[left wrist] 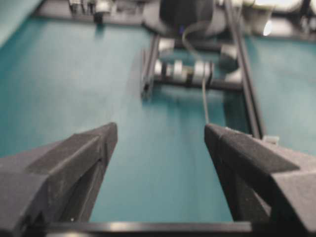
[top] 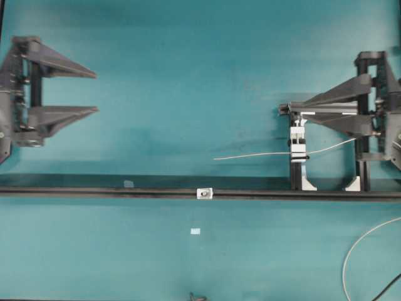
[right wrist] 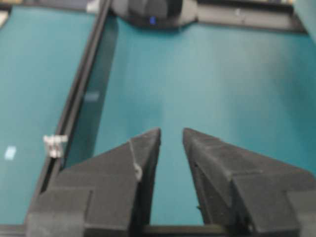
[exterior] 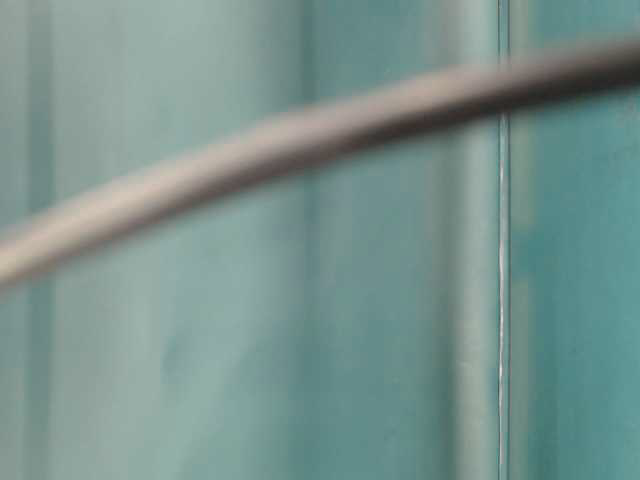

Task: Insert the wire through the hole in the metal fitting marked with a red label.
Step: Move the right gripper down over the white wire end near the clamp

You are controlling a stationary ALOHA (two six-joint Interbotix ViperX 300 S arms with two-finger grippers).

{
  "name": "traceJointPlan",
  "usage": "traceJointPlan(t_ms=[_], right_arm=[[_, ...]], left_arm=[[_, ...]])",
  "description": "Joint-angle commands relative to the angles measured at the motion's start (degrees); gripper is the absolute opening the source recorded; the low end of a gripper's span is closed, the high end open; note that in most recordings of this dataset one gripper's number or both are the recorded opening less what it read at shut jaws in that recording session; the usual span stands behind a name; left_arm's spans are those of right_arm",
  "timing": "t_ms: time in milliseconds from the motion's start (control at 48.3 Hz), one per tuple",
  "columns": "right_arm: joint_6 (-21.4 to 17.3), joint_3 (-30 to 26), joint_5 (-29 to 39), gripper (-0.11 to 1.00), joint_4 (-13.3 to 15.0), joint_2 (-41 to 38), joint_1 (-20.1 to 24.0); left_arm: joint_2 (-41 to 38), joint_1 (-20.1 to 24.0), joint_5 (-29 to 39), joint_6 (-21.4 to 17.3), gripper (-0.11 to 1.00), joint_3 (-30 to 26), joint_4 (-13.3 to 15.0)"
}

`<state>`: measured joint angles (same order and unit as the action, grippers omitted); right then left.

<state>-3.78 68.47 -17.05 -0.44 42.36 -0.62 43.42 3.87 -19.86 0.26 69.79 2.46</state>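
The job has not really started yet. The wire (top: 250, 155) is held in a white clamp (top: 299, 153) on the right side of the table (top: 188, 75), and its free end sticks out to the left. It is well apart from the metal fitting (top: 205, 194), which sits on a long black rail (top: 94, 191) nearer the middle. Nothing goes through the hole (top: 205, 194). The left gripper (top: 94, 92) waits far off on the left, wide and holding nothing. The right gripper (top: 285, 108) is by the clamp, its jaws a little apart with nothing between them. Grabbing the wire and poking it in are still left to do.
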Motion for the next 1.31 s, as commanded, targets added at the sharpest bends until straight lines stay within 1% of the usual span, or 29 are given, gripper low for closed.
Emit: traceJointPlan(t_ms=[0,41,145,207,269,435,559,642,746,808,953,1160,1284], right_arm=[[-0.26,-1.67,-0.62,0.43,-0.18,-3.34,-0.26],[-0.35,-1.85,-0.79,0.43,-0.18,-4.57,-0.26],[-1.32,-2.37,-1.85,0.44,-0.35,-7.38,-0.26],[-2.55,-2.72,-2.64,0.45,-0.35,-8.88,-0.26],[-3.69,-2.9,-3.25,0.45,-0.26,-10.46,-0.26],[-5.19,-2.99,-3.78,0.45,-0.18,-14.59,-0.18],[-5.71,-3.96,-3.78,0.48,-0.18,-17.4,-0.09],[-5.71,-4.83,-3.69,0.55,-0.18,-19.25,0.18],[-5.8,-6.24,-3.43,0.72,-0.18,-21.8,0.44],[-5.89,-6.94,-3.34,0.79,-0.18,-23.47,0.7],[-7.56,-8.53,-3.25,0.79,-0.18,-27.33,1.85],[-13.71,-11.16,-1.49,0.78,-0.18,-32.52,2.64],[-14.94,-12.04,-1.23,0.75,-0.09,-34.28,2.9]], left_arm=[[-2.55,0.26,-2.81,0.09,0.44,-1.05,0.09],[-3.6,0.26,-3.87,0.09,0.49,-0.88,0.09],[-6.33,0.26,-5.1,0.09,0.65,-0.79,0.09],[-7.91,0.26,-5.19,0.09,0.71,-1.05,0.09],[-9.84,0.26,-5.19,0.09,0.75,-1.32,0.09],[-14.15,0.26,-5.45,0.09,0.75,-1.93,0.09],[-15.82,0.26,-5.71,0.09,0.75,-2.2,0.09],[-16.08,0.26,-5.98,0.09,0.75,-2.02,0.09],[-16.08,0.35,-6.06,-0.09,0.75,-1.85,0.09],[-16.08,0.53,-6.06,-0.18,0.75,-1.58,0.09],[-16.52,1.14,-6.06,-0.18,0.75,-0.7,0.09],[-18.54,1.41,-5.98,-0.26,0.75,-0.62,0.09],[-20.65,1.85,-6.06,-0.18,0.75,-0.97,0.09]])
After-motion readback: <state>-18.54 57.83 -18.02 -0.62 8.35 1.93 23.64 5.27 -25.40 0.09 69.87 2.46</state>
